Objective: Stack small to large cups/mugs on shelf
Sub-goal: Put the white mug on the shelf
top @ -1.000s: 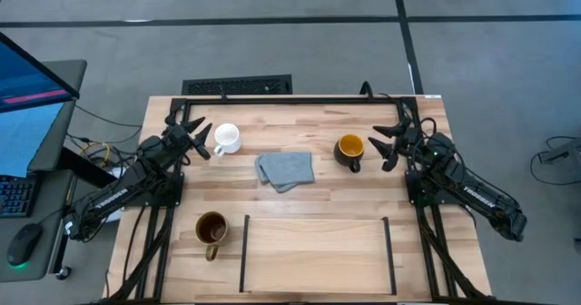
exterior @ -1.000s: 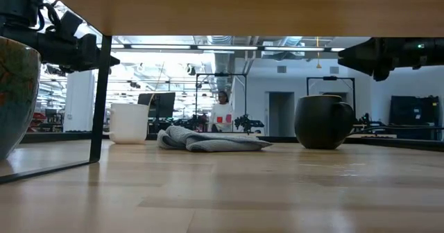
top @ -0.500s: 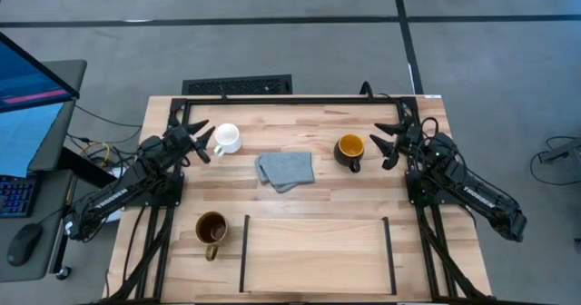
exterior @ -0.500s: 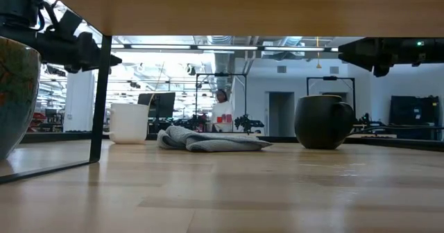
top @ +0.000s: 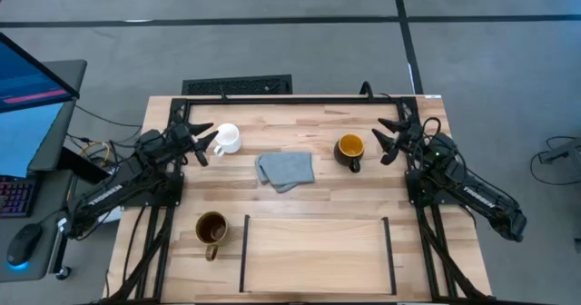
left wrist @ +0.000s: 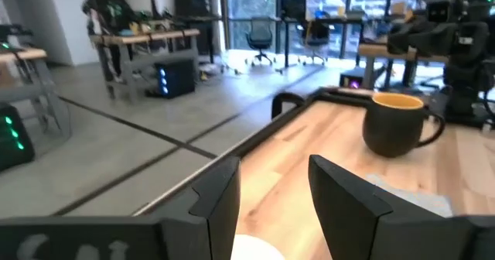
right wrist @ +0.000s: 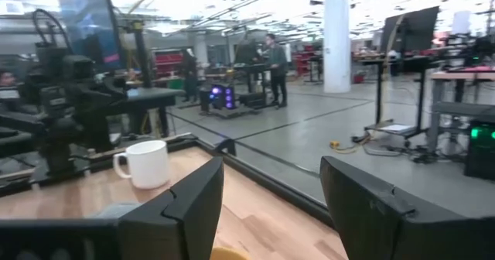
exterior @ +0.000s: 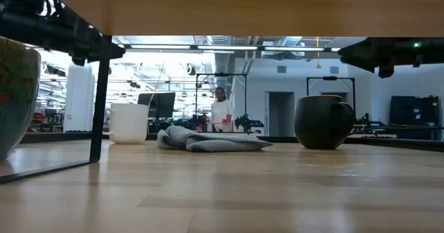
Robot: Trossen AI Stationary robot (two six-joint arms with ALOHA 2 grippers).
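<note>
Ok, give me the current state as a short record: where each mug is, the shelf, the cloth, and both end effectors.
white mug: far left of table, upright
dark mug: far right, upright, yellow-orange inside
brown mug: near left, just outside the shelf's left bar
shelf: no mugs on it
grey cloth: crumpled, between white and dark mugs
left end effector: open, beside the white mug, holding nothing
right end effector: open, beside the dark mug, holding nothing
stacking: not yet begun

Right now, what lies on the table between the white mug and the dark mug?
In the high view, a crumpled grey cloth lies between the white mug and the dark mug, touching neither.
</note>
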